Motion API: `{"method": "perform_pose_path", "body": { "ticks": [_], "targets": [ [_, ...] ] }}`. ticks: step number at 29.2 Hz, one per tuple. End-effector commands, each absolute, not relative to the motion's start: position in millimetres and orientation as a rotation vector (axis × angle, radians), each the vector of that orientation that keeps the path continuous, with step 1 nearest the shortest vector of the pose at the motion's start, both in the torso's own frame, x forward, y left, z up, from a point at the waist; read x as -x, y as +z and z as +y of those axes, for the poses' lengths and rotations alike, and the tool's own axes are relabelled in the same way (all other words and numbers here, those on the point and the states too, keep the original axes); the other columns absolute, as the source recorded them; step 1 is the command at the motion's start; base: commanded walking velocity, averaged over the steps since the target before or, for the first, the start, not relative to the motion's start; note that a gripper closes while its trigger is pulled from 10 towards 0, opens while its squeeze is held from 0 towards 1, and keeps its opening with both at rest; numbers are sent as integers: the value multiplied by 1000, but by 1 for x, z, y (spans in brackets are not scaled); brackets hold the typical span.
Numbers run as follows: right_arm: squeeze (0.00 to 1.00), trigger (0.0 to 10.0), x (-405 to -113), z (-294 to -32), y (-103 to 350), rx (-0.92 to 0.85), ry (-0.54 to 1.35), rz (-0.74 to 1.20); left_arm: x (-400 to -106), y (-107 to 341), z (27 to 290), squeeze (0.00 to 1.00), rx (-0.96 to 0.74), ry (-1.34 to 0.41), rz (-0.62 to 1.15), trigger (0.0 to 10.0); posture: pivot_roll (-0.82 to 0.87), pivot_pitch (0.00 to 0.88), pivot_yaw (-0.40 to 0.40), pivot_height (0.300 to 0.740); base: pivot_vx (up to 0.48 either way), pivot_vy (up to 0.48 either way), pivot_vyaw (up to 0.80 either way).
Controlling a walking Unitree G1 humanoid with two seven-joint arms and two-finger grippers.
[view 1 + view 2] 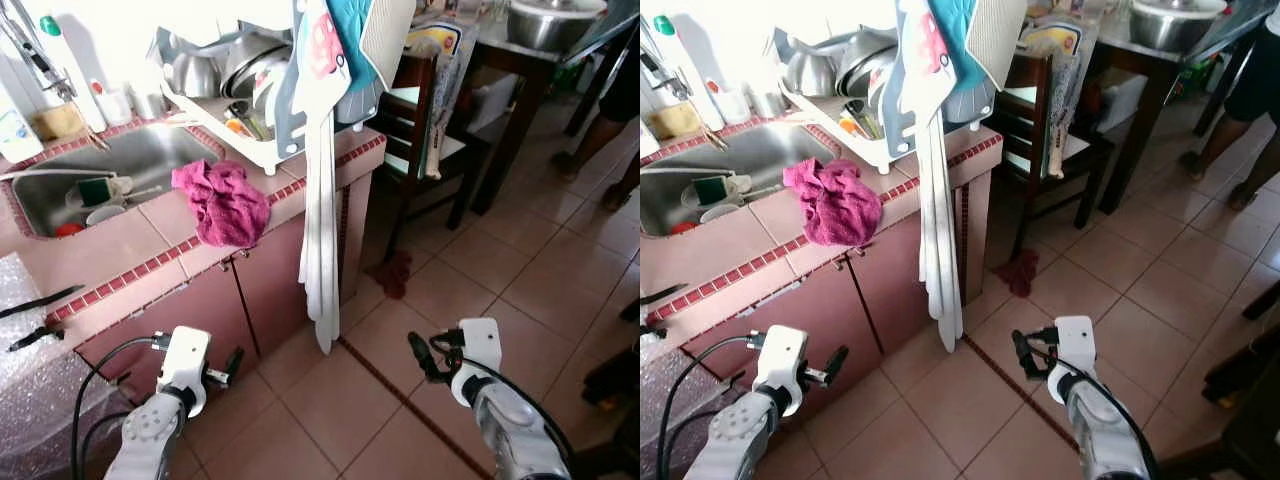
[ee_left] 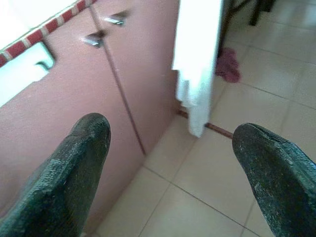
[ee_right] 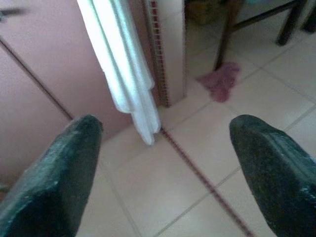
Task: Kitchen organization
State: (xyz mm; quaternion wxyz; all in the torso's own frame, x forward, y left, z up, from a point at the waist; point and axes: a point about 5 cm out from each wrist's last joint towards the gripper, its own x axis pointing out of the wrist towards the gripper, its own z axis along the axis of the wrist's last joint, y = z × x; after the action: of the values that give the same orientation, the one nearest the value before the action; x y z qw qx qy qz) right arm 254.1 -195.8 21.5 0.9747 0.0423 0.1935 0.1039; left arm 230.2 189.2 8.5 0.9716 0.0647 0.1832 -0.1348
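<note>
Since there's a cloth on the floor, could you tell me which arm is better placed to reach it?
Right, probably: the right gripper hangs open nearer the dark red cloth by the chair; the left gripper faces the cabinet doors.

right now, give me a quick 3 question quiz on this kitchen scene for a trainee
1. True or false: the magenta cloth lies bunched on the counter, beside the sink.
2. Multiple choice: what hangs from the counter's edge down toward the floor? A) a white towel B) a black apron C) a yellow bag
3. Fill in: a small reddish rag lies on the floor by the ____.

Key
1. True.
2. A.
3. Chair. Both the left gripper and the right gripper are open and empty, the left low in front of the cabinet doors, the right over the floor tiles.
</note>
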Motion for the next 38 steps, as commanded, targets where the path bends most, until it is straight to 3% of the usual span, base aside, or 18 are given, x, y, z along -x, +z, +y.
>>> {"method": "perform_pose_path", "body": {
  "ticks": [1, 7, 12, 16, 19, 25, 32, 38],
  "targets": [
    [0, 10000, -259, -193, 42, -103, 257, 342, -229, 15, 188, 0, -145, -280, 352, 10000, 38, 0, 70, 740, 0, 0, 0],
    [0, 10000, -254, -182, 77, -12, 282, 253, -215, 43, 207, 0, -280, -96, 251, 10000, 59, 0, 46, 740, 0, 0, 0],
    [0, 10000, -251, -180, 101, 3, 182, 132, -213, 65, 217, 0, -208, -16, 166, 10000, 85, 0, -4, 740, 0, 0, 0],
    [0, 10000, -245, -189, 107, 101, 66, 99, -210, 70, 214, 0, -161, 15, 145, 10000, 79, 0, -27, 740, 0, 0, 0],
    [0, 10000, -235, -196, 102, 6, 28, 145, -210, 69, 205, 0, -198, -34, 150, 10000, 68, 0, -33, 740, 0, 0, 0],
    [0, 10000, -225, -195, 95, 44, 12, 165, -215, 71, 196, 0, -180, -78, 158, 10000, 59, 0, -5, 740, 0, 0, 0],
    [0, 10000, -238, -178, 108, 136, 115, 94, -223, 73, 195, 0, -179, -69, 171, 10000, 60, 0, 13, 740, 0, 0, 577],
    [0, 10000, -246, -181, 115, 150, 111, 75, -233, 83, 191, 0, -131, 2, 156, 10000, 58, 0, 8, 740, 0, 0, 800]
  ]
}}
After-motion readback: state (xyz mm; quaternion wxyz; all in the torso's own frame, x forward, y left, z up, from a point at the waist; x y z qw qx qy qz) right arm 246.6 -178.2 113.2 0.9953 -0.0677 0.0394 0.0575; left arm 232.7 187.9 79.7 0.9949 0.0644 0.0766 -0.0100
